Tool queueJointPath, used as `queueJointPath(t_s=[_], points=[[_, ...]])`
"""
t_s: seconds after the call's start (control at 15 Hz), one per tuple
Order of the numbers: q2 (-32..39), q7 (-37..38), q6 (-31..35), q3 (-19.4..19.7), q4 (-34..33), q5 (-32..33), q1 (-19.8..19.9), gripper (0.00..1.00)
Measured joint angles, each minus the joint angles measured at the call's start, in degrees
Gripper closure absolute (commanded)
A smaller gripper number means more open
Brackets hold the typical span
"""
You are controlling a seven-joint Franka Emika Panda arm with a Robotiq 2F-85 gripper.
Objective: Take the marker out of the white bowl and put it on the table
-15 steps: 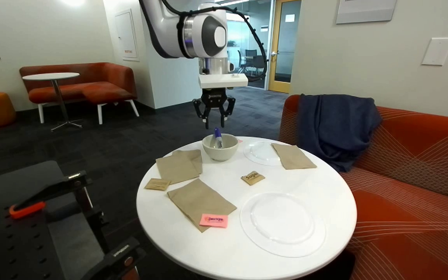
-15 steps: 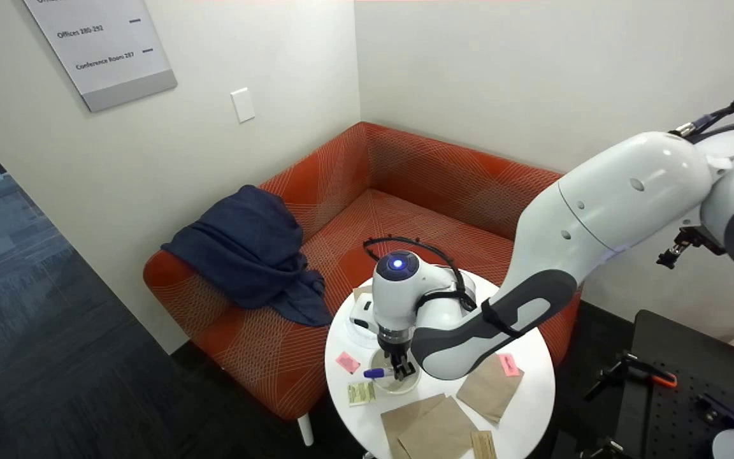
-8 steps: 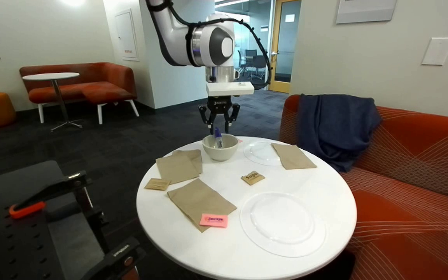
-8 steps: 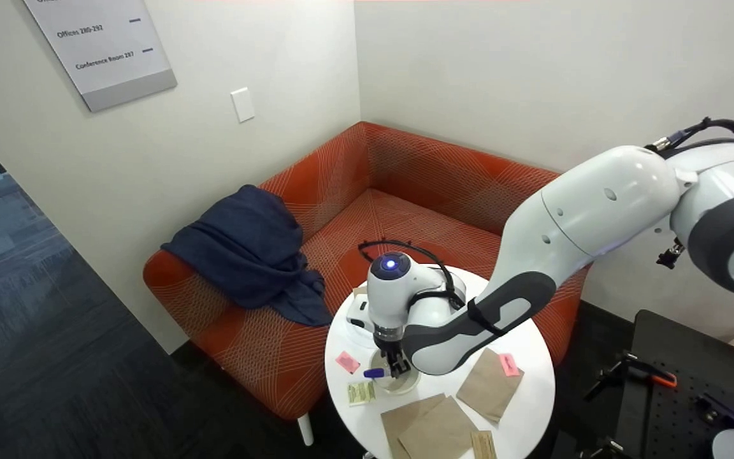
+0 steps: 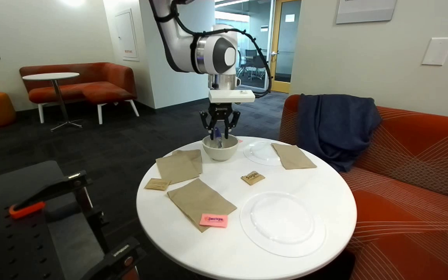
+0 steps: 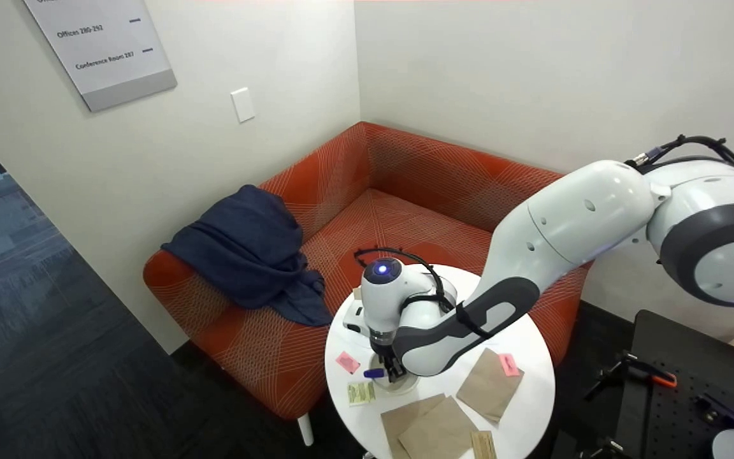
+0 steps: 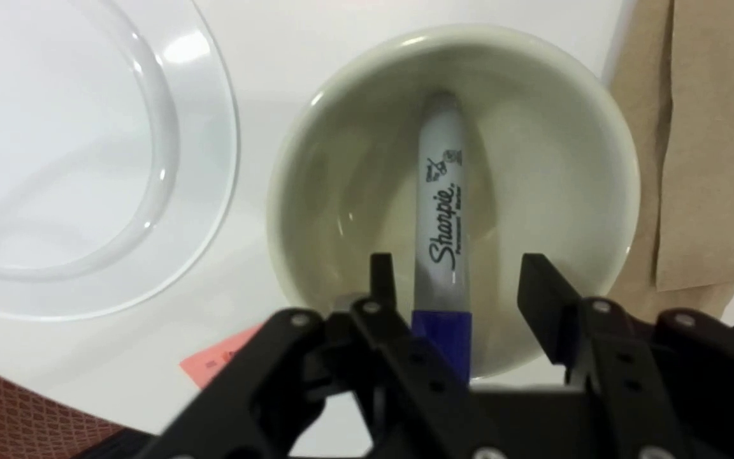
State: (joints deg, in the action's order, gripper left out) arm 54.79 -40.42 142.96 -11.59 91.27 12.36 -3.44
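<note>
"Your claw [image 5: 219, 137] is standing released, and you're pointing it down at the white bowl [image 5: 220, 153]."

"Yes, and in the wrist view its two fingers are straddling the marker [image 7: 441, 223], gaps showing on both sides, one finger hanging closer to it than its partner."

"So your marker is leaning inside the bowl: its grey end is resting low, its blue end is poking over the rim in both exterior views."

"Whether your fingertips are dipping below that rim, I cannot tell."

"Around the bowl on your worktop [image 5: 224, 249], a clear plate [image 7: 204, 172] is lying near one side, and brown napkins [image 7: 717, 159] are lying just beside the other."

"You're also seeing a pink packet [image 7: 214, 358] in the wrist view, partly hiding behind the claw."
</note>
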Motion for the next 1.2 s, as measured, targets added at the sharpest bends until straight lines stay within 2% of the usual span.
queueJointPath(t_s=[0.2,0.27,0.4,0.53,0.6,0.67,1.2], points=[[1.3,0.0,-0.5,0.0,-1.5,-0.1,0.0,0.47],[1.8,0.0,-0.5,0.0,-2.0,-0.1,0.1,0.54],[2.6,0.0,-0.6,0.0,-2.9,-0.1,0.1,0.79],[3.3,0.0,-0.7,-0.1,-3.8,-0.1,0.1,0.95],[3.6,0.0,-0.8,-0.2,-4.1,-0.1,0.1,0.97],[3.8,0.0,-1.0,-0.3,-4.4,-0.1,0.1,0.94],[2.7,0.0,-1.2,-0.3,-3.9,-0.1,0.1,0.94]])
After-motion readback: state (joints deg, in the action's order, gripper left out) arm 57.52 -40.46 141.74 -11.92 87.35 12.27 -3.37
